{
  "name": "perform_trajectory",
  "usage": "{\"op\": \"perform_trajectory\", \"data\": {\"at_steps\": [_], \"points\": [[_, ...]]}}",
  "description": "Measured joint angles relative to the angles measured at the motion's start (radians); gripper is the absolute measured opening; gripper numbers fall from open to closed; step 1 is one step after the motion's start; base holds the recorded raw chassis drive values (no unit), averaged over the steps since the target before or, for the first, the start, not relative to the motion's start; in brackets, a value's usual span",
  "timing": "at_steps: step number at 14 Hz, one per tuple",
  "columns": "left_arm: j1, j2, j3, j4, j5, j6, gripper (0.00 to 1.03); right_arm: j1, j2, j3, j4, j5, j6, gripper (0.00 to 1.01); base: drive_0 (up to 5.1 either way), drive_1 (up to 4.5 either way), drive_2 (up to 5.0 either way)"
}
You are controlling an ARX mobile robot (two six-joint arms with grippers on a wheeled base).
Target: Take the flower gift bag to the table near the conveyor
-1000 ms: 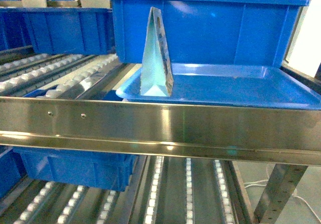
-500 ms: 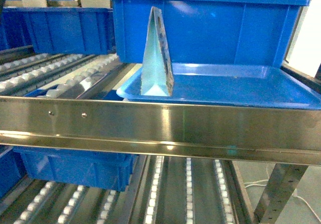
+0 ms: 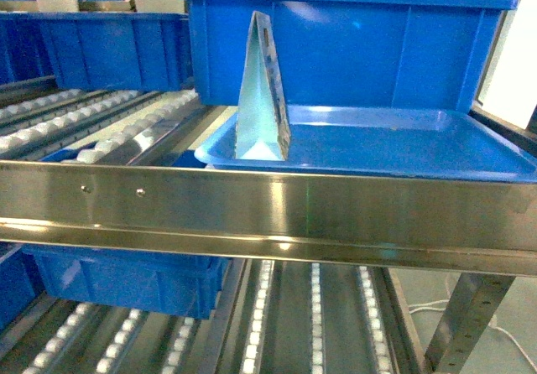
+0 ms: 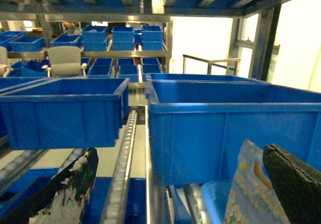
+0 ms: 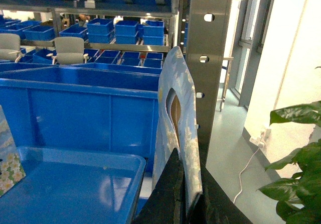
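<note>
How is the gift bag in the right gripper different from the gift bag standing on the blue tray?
The held bag is clamped in the right gripper beside the steel post; the tray bag stands free on the blue tray. The held bag is past the tray's edge; the tray bag sits at its left end. Both stand upright.

In front of us a steel rail [image 3: 268,210] of the conveyor [image 3: 101,127] runs across. Behind it a tray [image 3: 394,152] sits on the rack, with a gift bag [image 3: 262,97] standing upright at its left end. A large bin [image 3: 352,47] stands behind the tray, another bin [image 3: 109,51] to its left, and roller lanes [image 3: 315,324] lie below.
</note>
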Motion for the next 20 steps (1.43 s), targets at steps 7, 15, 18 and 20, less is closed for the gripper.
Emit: {"op": "perform_trajectory", "data": {"at_steps": [7,15,18,20], "points": [[-0.164,0.235,0.348,-0.12,-0.114,0.003,0.98,0.0,0.0,0.0,0.0,0.0,0.0,0.02,0.0,0.0,0.0],[-0.285,0.511,0.484,-0.261,-0.381,-0.016,0.37,0.0,0.0,0.0,0.0,0.0,0.0,0.02,0.0,0.0,0.0],[-0.301,0.511,0.475,-0.24,-0.397,-0.002,0.01,0.0,0.0,0.0,0.0,0.0,0.0,0.02,0.0,0.0,0.0],[-0.312,0.502,0.455,-0.224,-0.412,0.011,0.02,0.0,0.0,0.0,0.0,0.0,0.0,0.02,0.0,0.0,0.0]]}}
